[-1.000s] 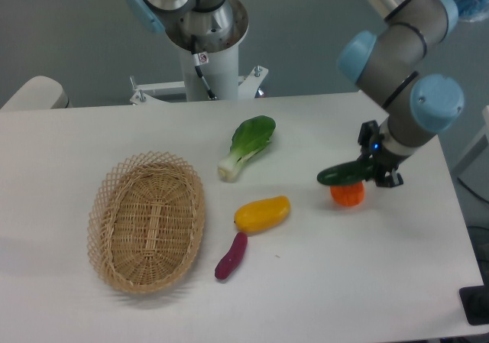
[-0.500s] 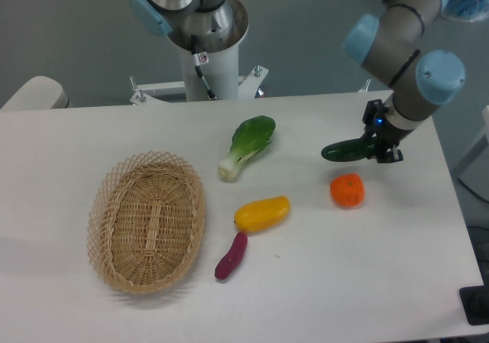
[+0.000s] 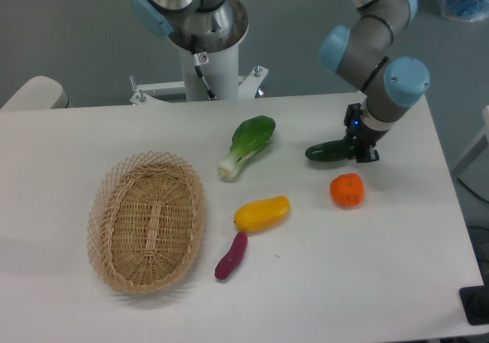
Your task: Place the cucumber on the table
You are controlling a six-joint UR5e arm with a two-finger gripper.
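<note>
The dark green cucumber (image 3: 325,152) is held level in my gripper (image 3: 357,150), which is shut on its right end. It hangs a little above the white table (image 3: 367,266), right of the middle and just up-left of the orange fruit (image 3: 347,190). The fingers are small and dark and partly hidden by the wrist.
A bok choy (image 3: 247,145) lies left of the cucumber. A yellow vegetable (image 3: 262,213) and a purple one (image 3: 231,256) lie near the middle. An oval wicker basket (image 3: 147,221) stands on the left. The robot base (image 3: 205,45) is at the back.
My gripper has carried the cucumber down and to the left, from over the orange fruit to a spot beyond it, nearer the bok choy.
</note>
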